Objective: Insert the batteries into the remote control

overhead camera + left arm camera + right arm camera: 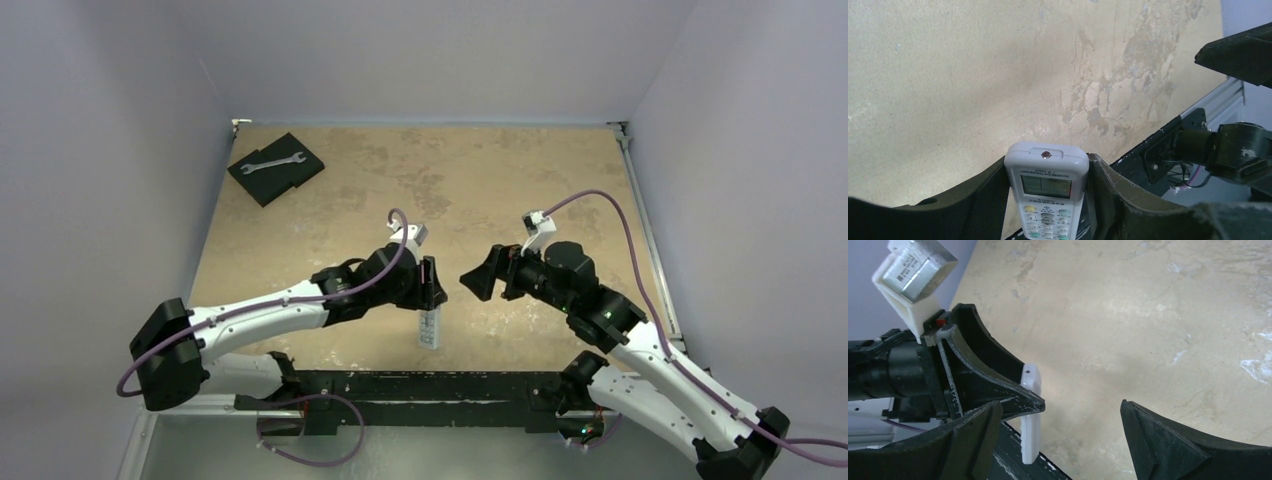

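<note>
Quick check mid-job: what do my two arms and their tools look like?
The left arm and right arm have white shells with black joints. A purple cable loops along each. The left tool and right tool are black and wedge-shaped; a small white camera mount sits on each wrist.

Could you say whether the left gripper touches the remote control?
Touching: the left wrist view shows the left gripper with fingers pressed against the remote control.

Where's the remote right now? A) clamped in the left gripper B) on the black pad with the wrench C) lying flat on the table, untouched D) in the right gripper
A: the remote sits between the fingers of the left gripper; the right gripper is open and empty.
</note>
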### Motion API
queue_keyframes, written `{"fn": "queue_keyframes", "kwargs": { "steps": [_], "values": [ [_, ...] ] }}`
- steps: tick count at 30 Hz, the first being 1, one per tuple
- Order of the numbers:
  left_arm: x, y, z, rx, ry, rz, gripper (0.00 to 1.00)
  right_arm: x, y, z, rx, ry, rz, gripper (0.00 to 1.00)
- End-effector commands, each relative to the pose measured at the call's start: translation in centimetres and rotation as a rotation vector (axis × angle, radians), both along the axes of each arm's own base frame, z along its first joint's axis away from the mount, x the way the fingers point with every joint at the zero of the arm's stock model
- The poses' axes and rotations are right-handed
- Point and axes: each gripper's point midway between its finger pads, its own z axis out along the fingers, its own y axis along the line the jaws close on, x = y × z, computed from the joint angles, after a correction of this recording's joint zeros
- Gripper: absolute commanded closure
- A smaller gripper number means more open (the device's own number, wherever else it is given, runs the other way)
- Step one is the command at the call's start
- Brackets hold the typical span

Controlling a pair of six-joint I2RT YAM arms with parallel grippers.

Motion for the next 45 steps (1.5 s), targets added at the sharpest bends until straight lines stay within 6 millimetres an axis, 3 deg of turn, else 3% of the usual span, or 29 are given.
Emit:
{"fn": "queue_keyframes", "kwargs": {
  "steps": [1,21,28,41,45],
  "values": [
    [1.3,-0.4,1.2,0.077,-0.073,0.027,1.00,0.3,-0.9,0.9,-0.022,-0.039,-0.029,0.01],
    [3.8,-0.9,-4.0,0.338,0.015,0.217,1.00,-0.6,-2.7,0.6,-0.059,-0.073,-0.054,0.01],
    [4.5,-1.4,-5.4,0.407,0.037,0.247,1.00,-1.0,-2.4,0.3,-0.009,-0.052,-0.055,0.01],
    [5.5,-2.2,-8.5,0.466,0.048,0.276,0.84,-1.6,-2.1,0.2,0.007,-0.046,-0.024,0.01],
    [5.8,-2.5,-8.9,0.474,0.045,0.280,0.75,-1.7,-2.3,0.5,0.004,-0.051,-0.024,0.01]
  ]
}}
